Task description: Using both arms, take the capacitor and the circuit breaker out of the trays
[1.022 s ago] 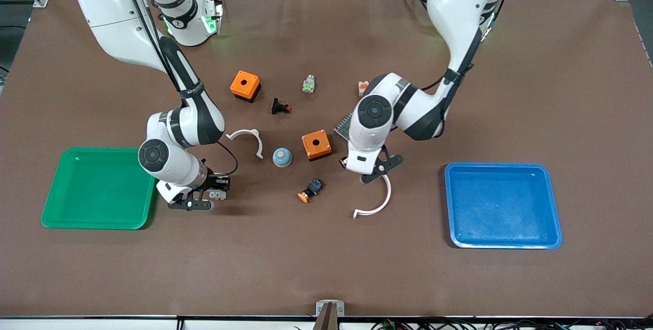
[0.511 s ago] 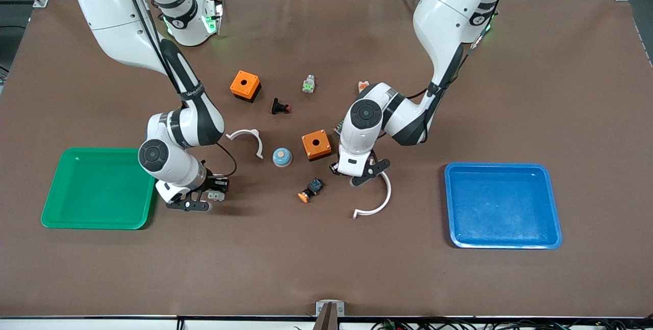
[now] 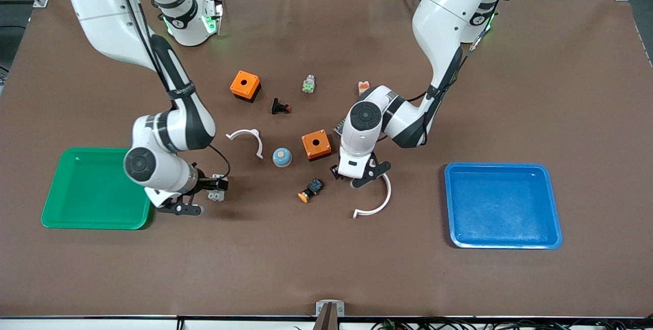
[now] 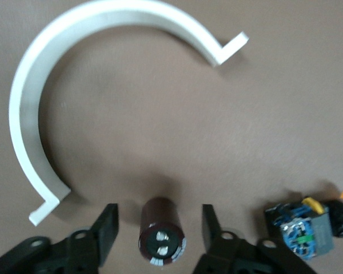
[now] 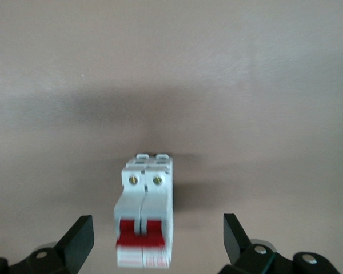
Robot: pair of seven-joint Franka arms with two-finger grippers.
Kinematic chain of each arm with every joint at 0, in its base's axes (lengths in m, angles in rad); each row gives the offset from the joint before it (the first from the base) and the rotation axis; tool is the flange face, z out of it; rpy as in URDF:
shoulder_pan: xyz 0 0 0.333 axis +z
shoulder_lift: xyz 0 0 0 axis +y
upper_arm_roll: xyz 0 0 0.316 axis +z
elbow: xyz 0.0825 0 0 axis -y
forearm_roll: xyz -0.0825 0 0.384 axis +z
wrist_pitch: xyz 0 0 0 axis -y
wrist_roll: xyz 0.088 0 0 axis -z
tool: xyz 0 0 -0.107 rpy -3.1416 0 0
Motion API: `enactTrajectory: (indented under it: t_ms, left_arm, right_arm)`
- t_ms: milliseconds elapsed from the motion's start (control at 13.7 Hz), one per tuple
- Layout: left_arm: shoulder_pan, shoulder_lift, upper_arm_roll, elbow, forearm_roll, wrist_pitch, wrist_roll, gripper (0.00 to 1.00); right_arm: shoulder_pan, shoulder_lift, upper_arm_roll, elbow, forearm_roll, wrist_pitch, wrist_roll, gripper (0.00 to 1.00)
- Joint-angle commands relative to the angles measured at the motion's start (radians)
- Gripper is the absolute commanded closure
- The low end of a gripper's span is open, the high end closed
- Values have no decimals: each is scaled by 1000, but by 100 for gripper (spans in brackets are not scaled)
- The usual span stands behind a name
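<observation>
- Front: right gripper point(image 3: 201, 196) low beside green tray point(image 3: 61, 218), left gripper point(image 3: 352, 177) low beside arc point(image 3: 380, 202); both trays empty.
- Left wrist: fingers point(image 4: 106, 231) apart, capacitor point(image 4: 161, 234) loose on table between.
- Right wrist: fingers point(image 5: 80, 240) wide, breaker point(image 5: 143, 220) freed on table; only withdrawal left, seemingly.

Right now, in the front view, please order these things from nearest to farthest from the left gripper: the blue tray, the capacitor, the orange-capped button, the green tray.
1. The capacitor lies on the table between the open fingers of the left gripper.
2. The orange-capped button lies beside it, toward the right arm's end.
3. The blue tray lies toward the left arm's end.
4. The green tray lies at the right arm's end.
</observation>
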Motion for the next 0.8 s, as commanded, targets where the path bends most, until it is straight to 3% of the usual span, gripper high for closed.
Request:
enactTrajectory:
  t_ms: [0,438,730]
  left_arm:
    - [10,-82,25,-8,48,-58,11,0]
    - [173,-304,23,-11,71,-328,329,0]
    - [312,-450,20,-9,69,-503,556,0]
  right_arm:
    - [-38,-54,-3,126,-16,-213,2,0]
    - [-171,-190,-4,176,-24,-434,-160,0]
    - [-211,-298,-4,179,-131,-545,-182,0]
